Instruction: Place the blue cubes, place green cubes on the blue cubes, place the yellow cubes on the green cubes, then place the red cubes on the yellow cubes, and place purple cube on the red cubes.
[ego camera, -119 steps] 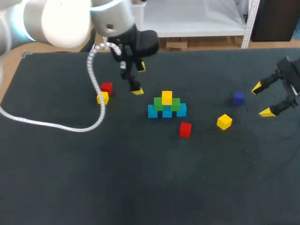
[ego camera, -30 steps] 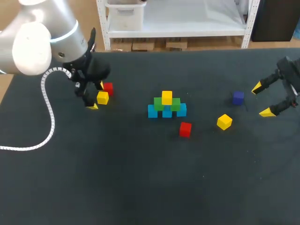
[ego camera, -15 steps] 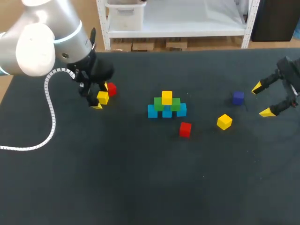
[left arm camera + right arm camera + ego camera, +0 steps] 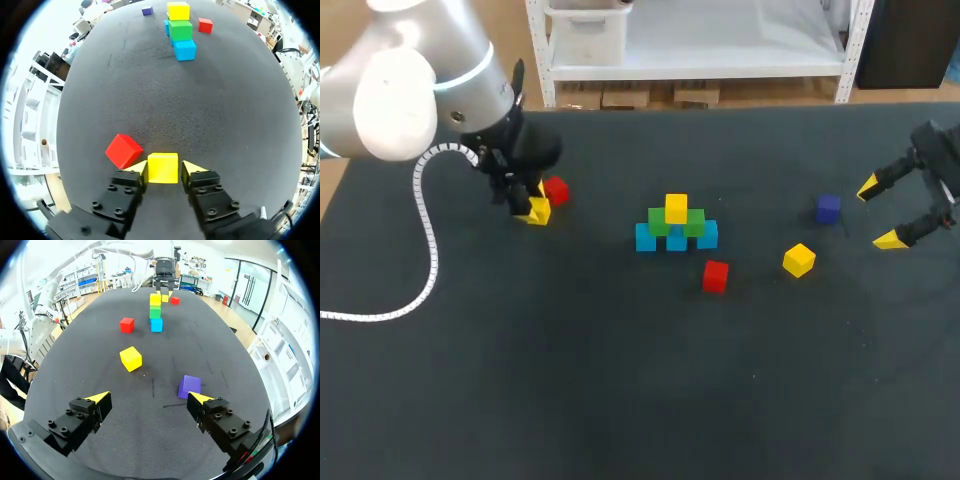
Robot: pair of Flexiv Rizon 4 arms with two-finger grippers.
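My left gripper (image 4: 532,208) is down at the table's left with its fingers pressed on both sides of a yellow cube (image 4: 163,167), which rests on the mat. A red cube (image 4: 123,150) sits just beside it. In the middle stands a stack: three blue cubes (image 4: 646,237), two green cubes (image 4: 660,222) on them, one yellow cube (image 4: 676,208) on top. A loose red cube (image 4: 715,276), a loose yellow cube (image 4: 799,259) and a purple cube (image 4: 828,208) lie to the right. My right gripper (image 4: 878,213) hovers open at the right edge, the purple cube (image 4: 190,386) just ahead of one finger.
A white coiled cable (image 4: 420,230) hangs from my left arm and trails over the mat's left side. The dark mat (image 4: 620,380) stretches bare toward the front.
My left gripper moved left and down over the yellow cube and its fingers closed in onto the cube's sides. The right arm has stayed where it was.
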